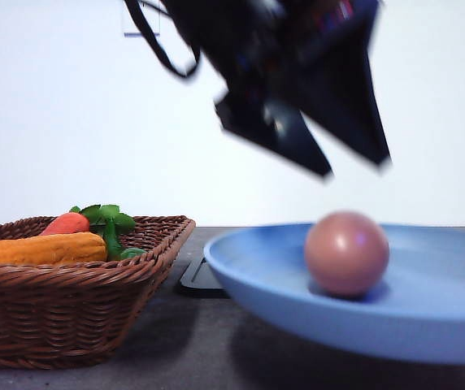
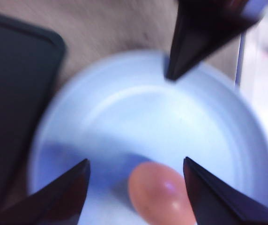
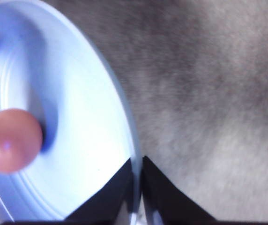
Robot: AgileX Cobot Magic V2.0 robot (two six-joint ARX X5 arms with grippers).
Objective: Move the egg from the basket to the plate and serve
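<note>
Transfer looks done: egg (image 1: 346, 253) sits in the plate (image 1: 428, 317), not in the basket (image 1: 70, 305). What's in the basket now is a carrot (image 1: 67, 223) with green leaves and an orange-yellow vegetable (image 1: 41, 249). What's left, by my read, is the serve part.

Plate appears tilted and raised off the table (image 1: 184, 341) at the near side in the front view; there's shadow under it. Black tray (image 1: 196, 280) sits behind it, next to the basket.

My right gripper (image 3: 137, 180): jaws pinched onto the plate rim, one finger each side of the edge, almost no gap. So I'm carrying the plate by the rim, with the egg resting loose toward the opposite side of the plate from my grip.

My left gripper (image 2: 134, 180): jaws spread wide, nothing between them, hanging above the plate with the egg below, not touching it. Frame is blurred.

Risk call: egg is loose and round, so any more tilt and it rolls.
</note>
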